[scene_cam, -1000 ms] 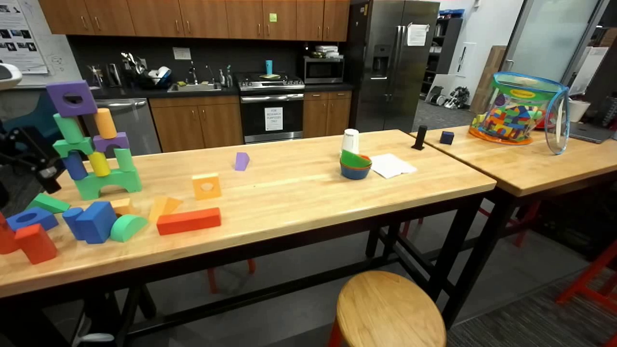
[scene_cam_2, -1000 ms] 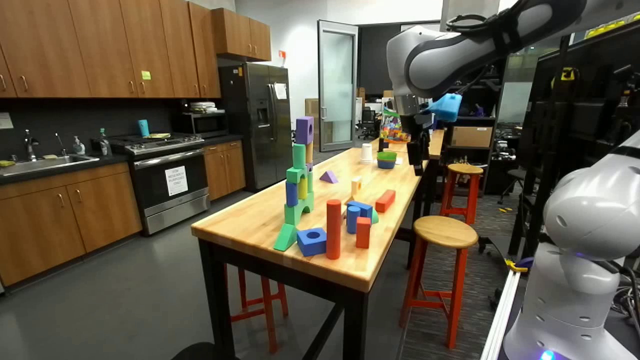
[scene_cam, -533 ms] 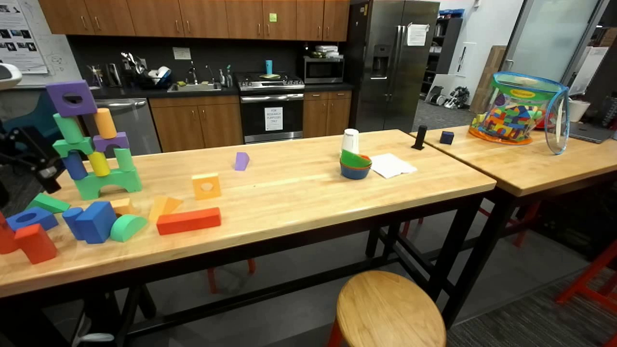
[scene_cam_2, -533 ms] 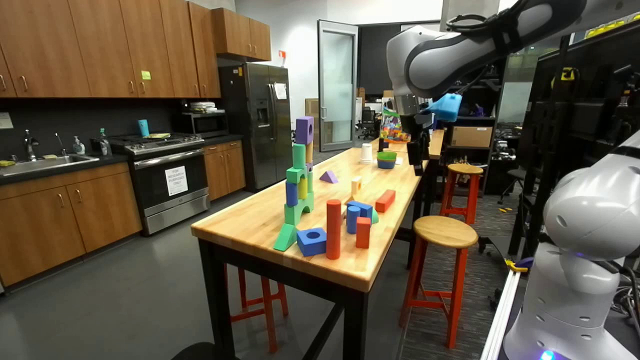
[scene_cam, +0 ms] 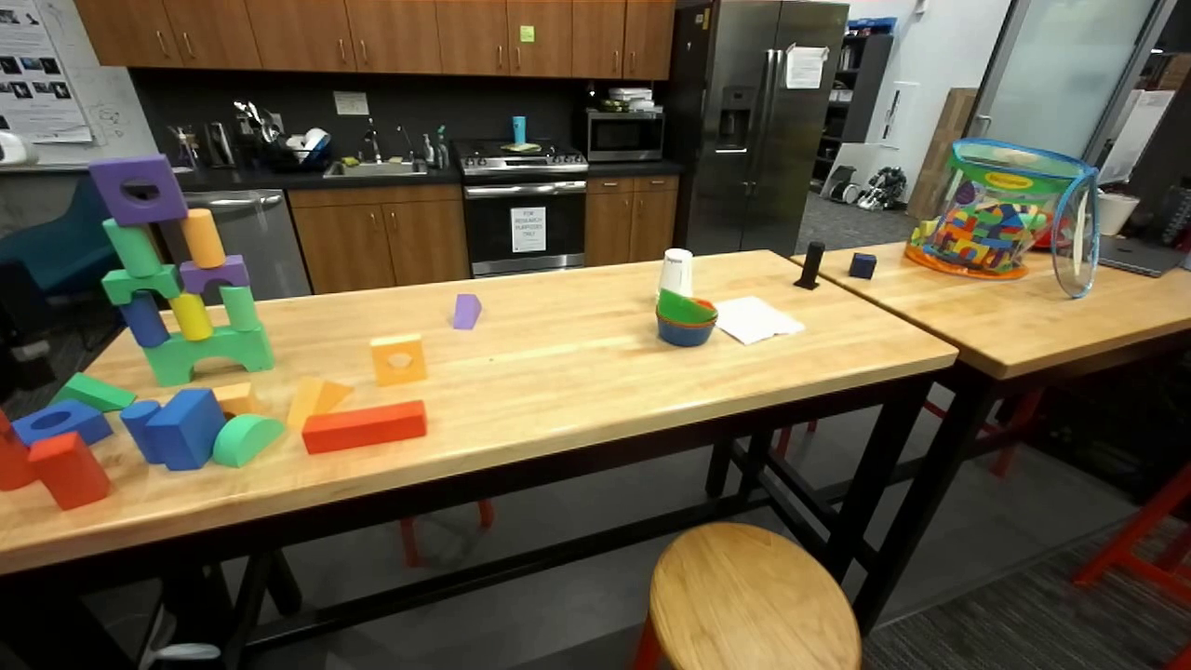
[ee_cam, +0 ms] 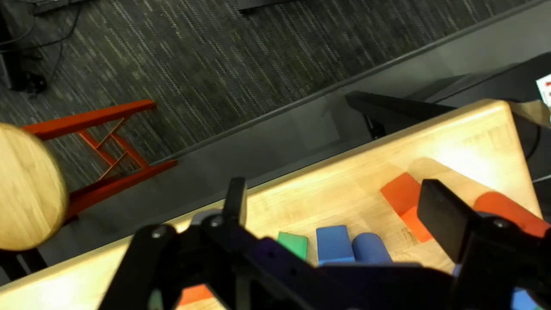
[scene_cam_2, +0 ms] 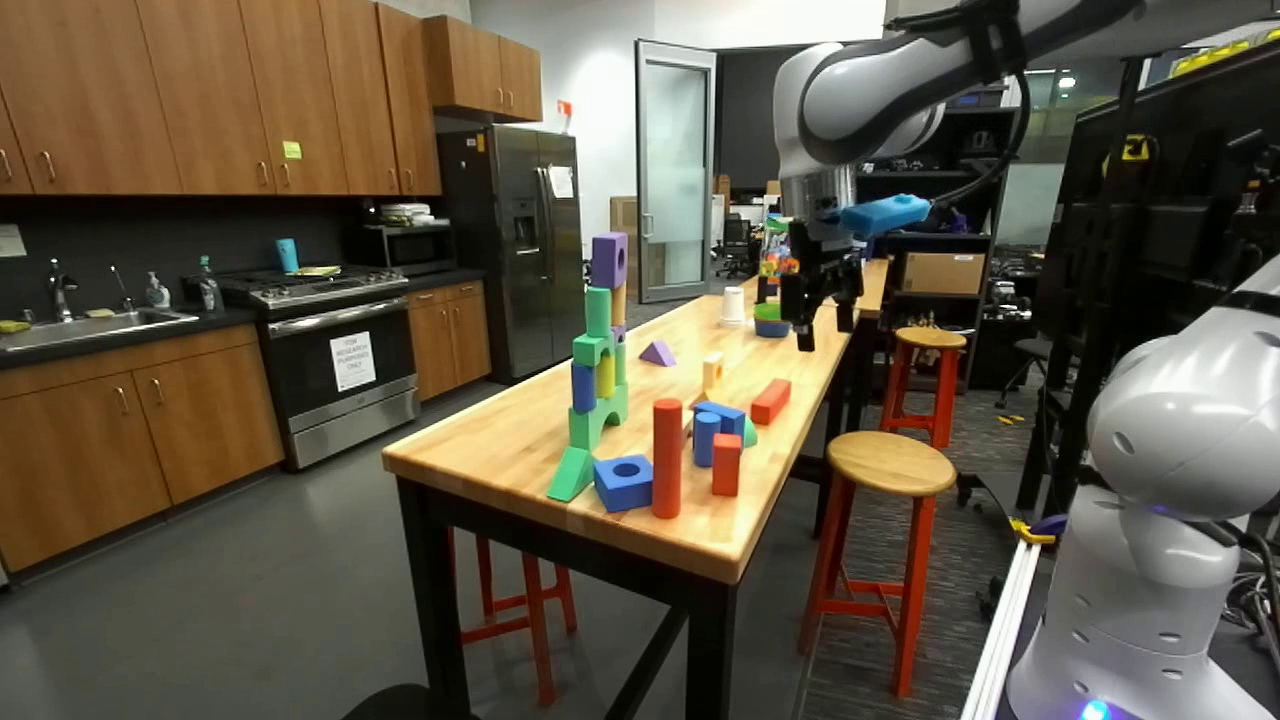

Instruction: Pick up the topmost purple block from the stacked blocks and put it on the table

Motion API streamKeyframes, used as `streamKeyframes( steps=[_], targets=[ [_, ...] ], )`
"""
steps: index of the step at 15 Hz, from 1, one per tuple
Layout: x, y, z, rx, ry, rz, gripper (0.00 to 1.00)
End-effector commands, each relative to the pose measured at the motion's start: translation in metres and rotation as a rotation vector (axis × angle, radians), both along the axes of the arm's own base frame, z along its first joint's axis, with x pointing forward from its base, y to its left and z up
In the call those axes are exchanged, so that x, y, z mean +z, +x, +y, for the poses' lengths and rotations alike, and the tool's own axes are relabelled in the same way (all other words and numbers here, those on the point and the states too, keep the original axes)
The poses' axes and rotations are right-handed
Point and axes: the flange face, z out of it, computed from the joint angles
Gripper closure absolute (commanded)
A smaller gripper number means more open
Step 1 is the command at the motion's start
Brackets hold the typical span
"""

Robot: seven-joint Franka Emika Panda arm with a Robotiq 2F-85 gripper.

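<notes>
The topmost purple block [scene_cam: 140,170] has a round hole and rests on top of the stacked blocks [scene_cam: 193,316]. It also shows in an exterior view [scene_cam_2: 604,263] at the top of the tower [scene_cam_2: 592,350]. The tower stands on the table [scene_cam: 558,372]. My gripper [scene_cam_2: 826,328] hangs in the air on the stool side of the tower, apart from it and lower than the purple block. In the wrist view the gripper's fingers [ee_cam: 335,188] are wide apart with nothing held between them. The purple block and tower do not show in the wrist view.
Loose blocks lie beside the tower: a red cylinder [scene_cam_2: 667,458], a blue holed block [scene_cam_2: 624,484], a long red block [scene_cam: 365,427] and an orange holed block [scene_cam: 398,358]. A pale lilac block [scene_cam: 466,312], bowls [scene_cam: 686,330] and a white cup [scene_cam: 676,273] stand farther along.
In the last half second the gripper has turned and shifted slightly toward the tower's side in an exterior view, and has left the other exterior view. The blocks have not moved.
</notes>
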Motion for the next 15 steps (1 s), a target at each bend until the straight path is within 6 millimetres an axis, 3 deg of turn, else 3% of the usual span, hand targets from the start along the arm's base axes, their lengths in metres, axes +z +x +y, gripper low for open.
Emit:
streamKeyframes(
  steps=[1, 3, 4, 9, 15],
  targets=[
    [0.012, 0.014, -0.003, -0.184, 0.07, -0.037, 0.0],
    [0.011, 0.014, 0.002, -0.245, 0.088, -0.029, 0.0],
    [0.009, 0.009, 0.001, -0.186, 0.067, -0.041, 0.0],
    [0.008, 0.012, 0.001, -0.215, 0.068, -0.045, 0.0],
    [0.02, 0.026, 0.008, -0.552, 0.234, -0.074, 0.0]
  ],
)
